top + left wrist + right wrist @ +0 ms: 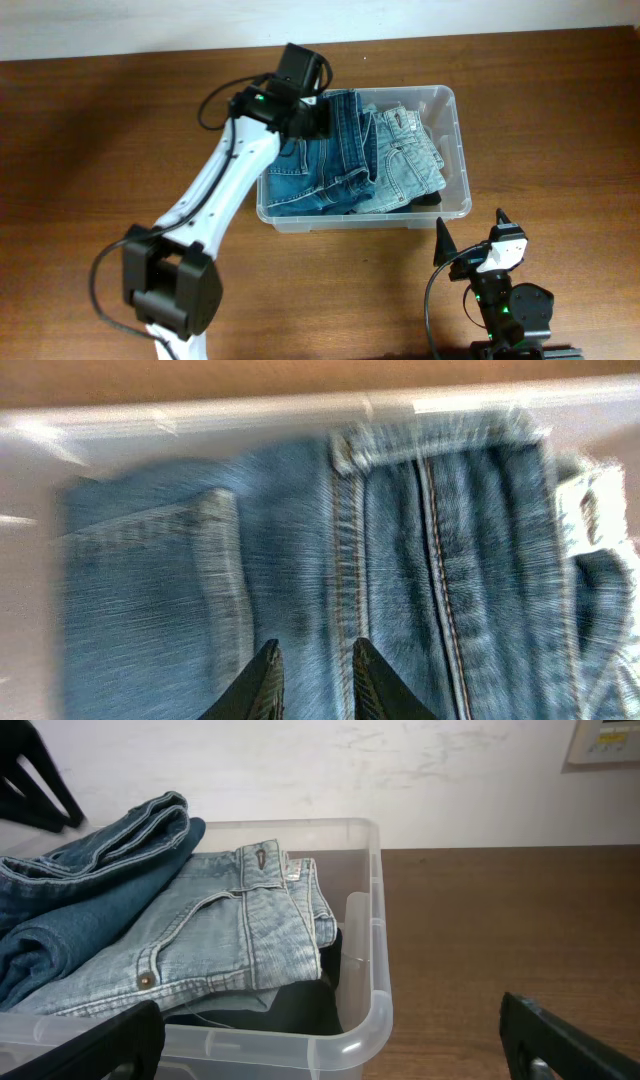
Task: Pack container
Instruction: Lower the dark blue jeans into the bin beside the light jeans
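So where's the container [456, 140] in this one, and what's the left gripper [312, 660] up to? (poster one)

It sits on the wooden table [100, 130], a bit right of centre, with a long side facing the robot. Two pairs of jeans lie folded in it. The darker jeans [330, 160] are on the left and the lighter jeans [405, 160] on the right, and their edges overlap in the middle. Some dark cloth [300, 1005] peeks out from under the lighter pair at the front right corner. The left arm [215, 190] reaches across the container's back left corner, and its gripper hangs right over the darker pair. (poster two)

Pinching the denim or not? (poster one)

Hard call, honestly. The left wrist view is smeared with blur. The two fingertips [265, 680] stand close together with only a narrow gap, and a tan-stitched seam of the darker denim shows right at that gap. Whether they actually bite the cloth can't be told. (poster two)

And the right gripper [471, 230]? (poster one)

Near the container's front right corner but apart from the plastic. Its jaws are spread wide and it faces the back wall. (poster two)
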